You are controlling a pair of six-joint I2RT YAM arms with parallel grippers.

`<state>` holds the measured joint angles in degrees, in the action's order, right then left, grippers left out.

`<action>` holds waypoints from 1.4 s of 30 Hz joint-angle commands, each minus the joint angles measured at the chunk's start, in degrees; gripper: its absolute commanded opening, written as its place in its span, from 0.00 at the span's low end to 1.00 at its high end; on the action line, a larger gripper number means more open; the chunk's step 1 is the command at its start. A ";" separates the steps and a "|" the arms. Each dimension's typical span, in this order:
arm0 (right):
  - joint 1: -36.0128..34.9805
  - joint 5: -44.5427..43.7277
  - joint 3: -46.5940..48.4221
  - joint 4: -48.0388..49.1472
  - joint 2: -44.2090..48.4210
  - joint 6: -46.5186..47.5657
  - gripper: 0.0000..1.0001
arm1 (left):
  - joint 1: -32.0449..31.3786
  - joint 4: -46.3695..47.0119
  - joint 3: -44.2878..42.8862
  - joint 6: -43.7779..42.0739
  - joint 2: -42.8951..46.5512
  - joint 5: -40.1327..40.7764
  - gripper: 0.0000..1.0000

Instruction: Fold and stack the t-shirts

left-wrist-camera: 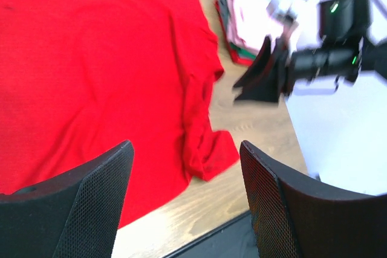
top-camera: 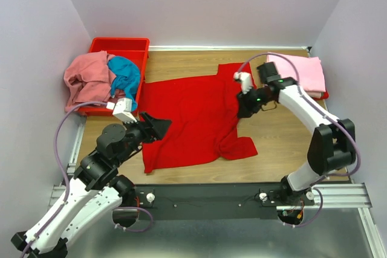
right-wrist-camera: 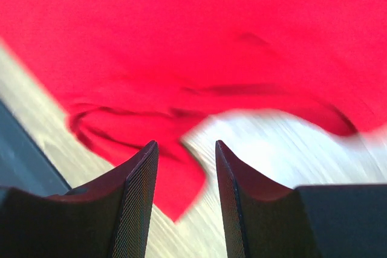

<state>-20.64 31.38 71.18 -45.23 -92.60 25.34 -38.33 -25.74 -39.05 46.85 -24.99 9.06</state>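
While the left hand [top-camera: 160,127] and right hand [top-camera: 244,108] are hanging released by the red shirt [top-camera: 187,113], its bunched lower-right sleeve [top-camera: 236,147] is probably threatening a crooked fold.

This is a robot test cell in a lab, not a lived-in room. Plain pale walls [top-camera: 199,4] box in a small wooden surface [top-camera: 284,137] on three sides. Along the bottom of the top view, a metal frame [top-camera: 344,194] carries the bolted bases of the left arm [top-camera: 78,200] and the right arm [top-camera: 302,104]. A red t-shirt [top-camera: 187,119] lies spread mid-frame, and a red plastic bin [top-camera: 121,45] sits at the upper left.
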 commanded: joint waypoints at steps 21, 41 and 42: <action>16.69 -12.21 5.81 11.04 -17.09 -11.72 0.48 | -10.80 24.95 -9.37 -15.64 -54.97 -16.62 0.72; 16.60 -7.21 16.88 10.69 -20.96 -11.81 0.03 | -14.06 20.29 -27.04 -21.98 -79.33 -14.69 0.39; 16.69 -6.68 17.24 10.60 -21.22 -11.89 0.03 | -14.06 19.68 -28.26 -22.06 -79.77 -14.16 0.37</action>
<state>-3.81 22.41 85.49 -35.14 -112.05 14.33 -52.12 -3.97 -64.03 26.46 -102.87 -8.10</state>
